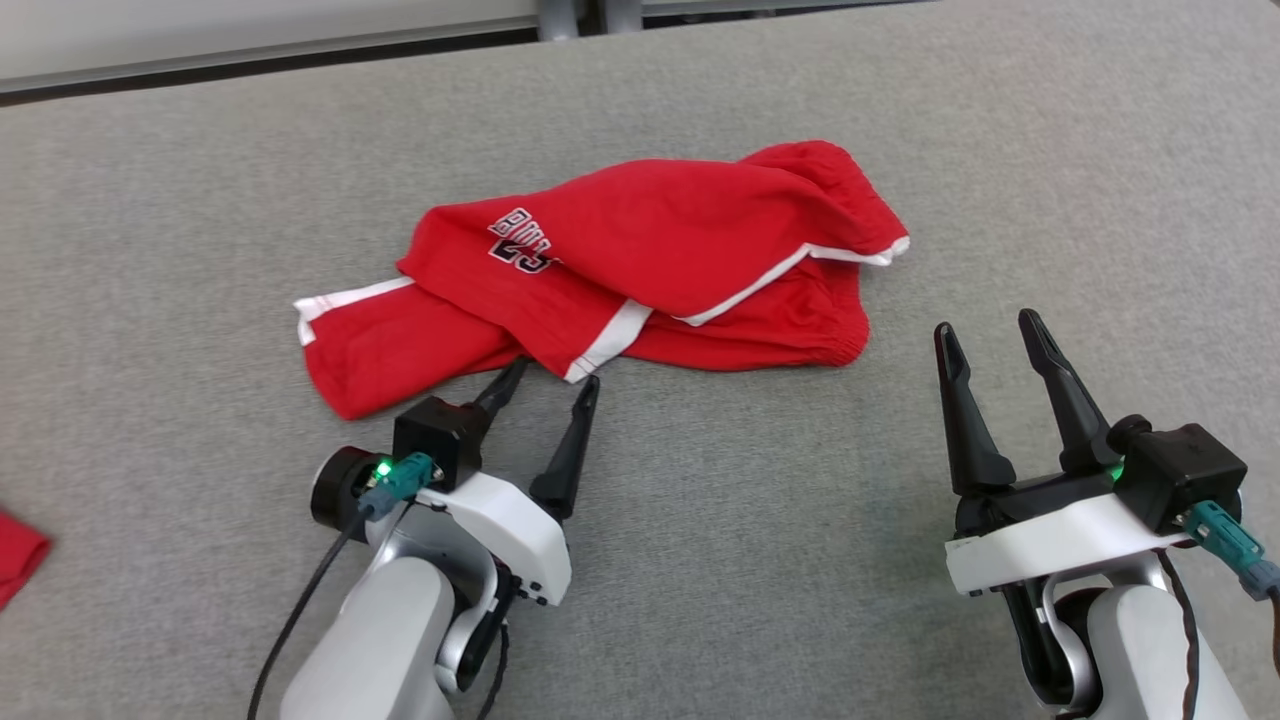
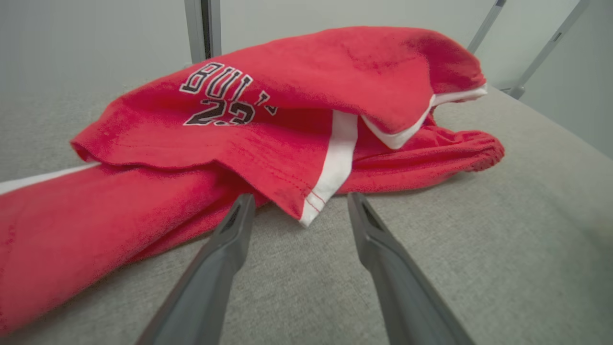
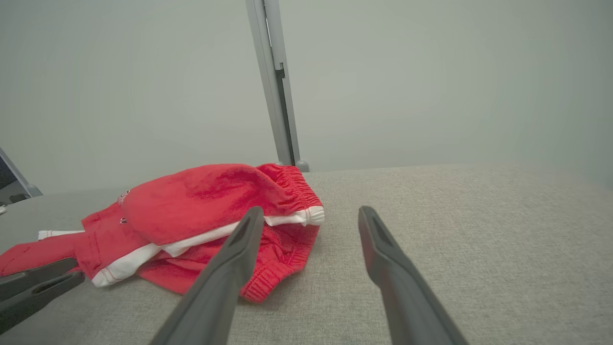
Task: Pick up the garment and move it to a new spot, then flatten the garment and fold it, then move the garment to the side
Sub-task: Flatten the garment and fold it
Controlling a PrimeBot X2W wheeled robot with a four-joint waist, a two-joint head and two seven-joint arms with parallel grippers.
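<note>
The garment (image 1: 640, 265), a pair of red shorts with white trim, lies crumpled and doubled over itself near the middle of the grey table (image 1: 760, 570). It is not lifted now, and the step in hand is judged to be the flattening. The left gripper (image 1: 556, 372) is released, jaws wide, low over the table at the near edge of the garment. In the left wrist view a white-striped hem corner (image 2: 318, 201) points into the gap between the two fingers, and the tip of one finger (image 2: 237, 223) sits at or just under the red fold beside it; contact cannot be confirmed. The right gripper (image 1: 988, 325) is also released and grasps nothing. It stands apart from the garment, to the right of the elastic waistband (image 3: 268, 282). To flatten well, advance the left gripper until the hem corner sits deep between the fingers, keep the lower finger flat on the table so it slides under the cloth, then close. Take only the top layer at the corner, so that it unfolds and is drawn out flat. Bring the right gripper to the waistband to help spread the garment flat. Part of what looks like another red garment shows at the left edge of the head view; keep the shorts clear of it.
</note>
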